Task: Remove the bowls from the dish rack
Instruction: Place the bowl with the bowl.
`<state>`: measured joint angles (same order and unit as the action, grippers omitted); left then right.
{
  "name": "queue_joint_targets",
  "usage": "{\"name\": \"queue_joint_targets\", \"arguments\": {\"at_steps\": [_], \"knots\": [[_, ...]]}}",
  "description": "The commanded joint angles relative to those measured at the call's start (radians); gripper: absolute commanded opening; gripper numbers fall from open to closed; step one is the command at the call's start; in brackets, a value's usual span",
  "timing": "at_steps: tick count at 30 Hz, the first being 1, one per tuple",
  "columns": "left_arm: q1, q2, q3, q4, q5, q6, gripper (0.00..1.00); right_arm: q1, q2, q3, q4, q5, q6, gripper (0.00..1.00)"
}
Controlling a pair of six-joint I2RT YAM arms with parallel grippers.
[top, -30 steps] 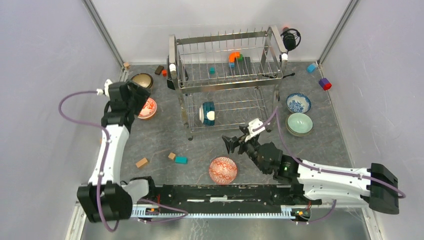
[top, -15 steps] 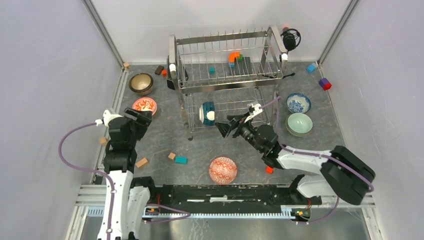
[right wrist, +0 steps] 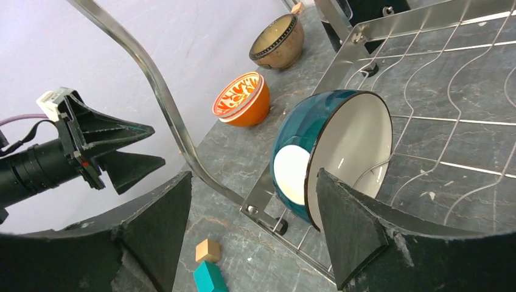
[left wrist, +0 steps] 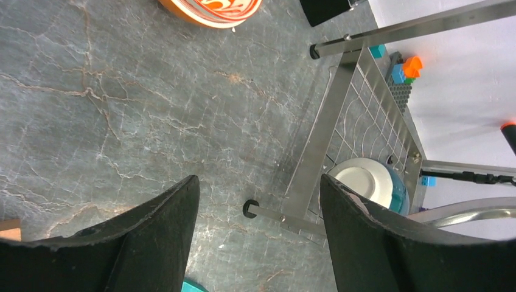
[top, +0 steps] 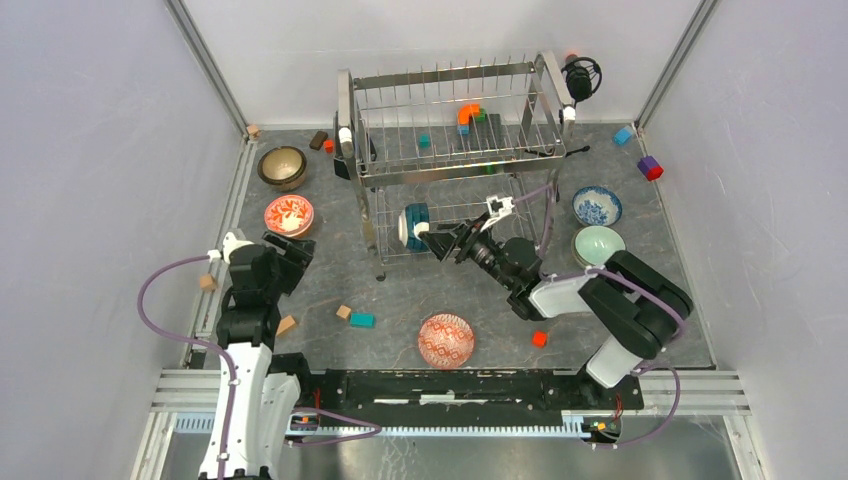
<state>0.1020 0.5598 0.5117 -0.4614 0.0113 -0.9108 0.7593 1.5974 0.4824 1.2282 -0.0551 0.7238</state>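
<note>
Teal bowl [right wrist: 328, 155] stands on edge at the left end of the dish rack's [top: 450, 170] lower tier, apparently the only bowl in it. Right claw [top: 440, 243] is wide open, empty, and just beside the bowl; whether they touch is hard to tell. Left claw [left wrist: 258, 182] is open, empty, over the table [left wrist: 91, 91]. Step in hand is the grasp approach. Next: ease in, close on the rim, lift clear of the wires.

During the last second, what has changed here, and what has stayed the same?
The right gripper advanced to the lower tier of the dish rack, open at the teal bowl, not gripping it. The left gripper, open and empty, drew back from the orange bowl. No bowl moved.
</note>
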Motion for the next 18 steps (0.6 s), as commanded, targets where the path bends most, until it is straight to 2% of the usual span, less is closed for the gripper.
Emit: {"name": "queue_joint_targets", "arguments": {"at_steps": [1,10,18], "knots": [[-0.001,-0.016,-0.007,0.051,0.062,0.048,0.78,-0.020,0.082,0.058,0.182,-0.072,0.089,0.80],[-0.002,-0.003,-0.022,0.074,0.098,0.044,0.77,-0.049,0.183,0.079,0.246,-0.103,0.171,0.77],[-0.005,-0.010,-0.031,0.081,0.101,0.041,0.77,-0.053,0.207,0.088,0.171,-0.100,0.134,0.77]]}}
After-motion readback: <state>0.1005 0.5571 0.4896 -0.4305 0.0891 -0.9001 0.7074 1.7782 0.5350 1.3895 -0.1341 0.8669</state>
